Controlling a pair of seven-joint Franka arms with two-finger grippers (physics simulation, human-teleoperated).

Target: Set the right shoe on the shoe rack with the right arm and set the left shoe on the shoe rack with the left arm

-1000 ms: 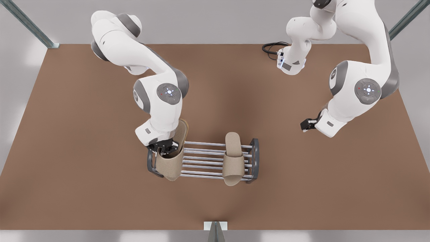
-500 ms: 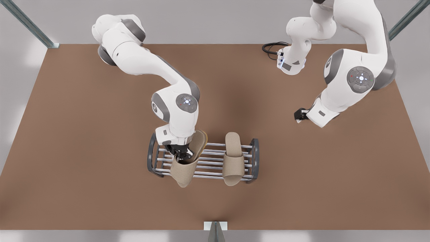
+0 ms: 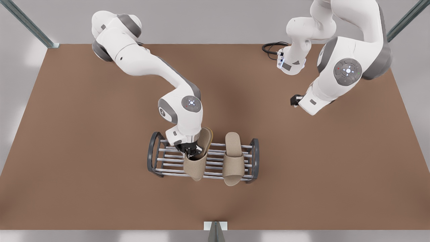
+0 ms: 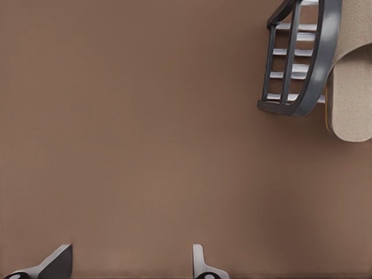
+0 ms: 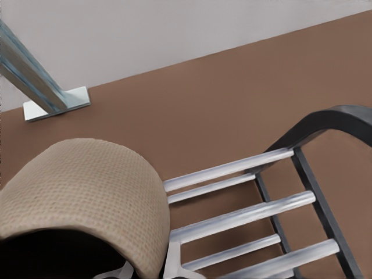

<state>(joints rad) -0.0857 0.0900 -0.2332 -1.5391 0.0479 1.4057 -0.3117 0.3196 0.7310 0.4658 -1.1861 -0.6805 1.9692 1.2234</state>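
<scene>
Gripping one beige slipper by its strap, the right gripper (image 3: pixel 190 151) hung over the middle of the shoe rack (image 3: pixel 153 158), its jaws pinched on the fabric. That right shoe (image 3: pixel 197 158) was tilted, heel raised toward the arm and toe low over the rack's front bars. In the right wrist view the woven strap of the shoe (image 5: pixel 87 192) arched just above the pale bars of the rack (image 5: pixel 244 215), with a dark rounded end frame beyond.

The left shoe (image 3: pixel 232 159) lay flat on the rack toward the front view's right, just beside the far end frame, its toe reaching past the front bar. The two slippers sat close together without touching.

The left gripper (image 3: pixel 295 101) waited well apart from the rack, above the bare brown surface (image 3: pixel 84 141) on the front view's right. In the left wrist view its fingertips (image 4: pixel 200 261) stood spread with nothing between them, and the rack's end frame (image 4: pixel 317 70) and the left shoe (image 4: pixel 351 99) showed farther off. A black cable (image 3: pixel 270 48) lay coiled near the base of that arm.
</scene>
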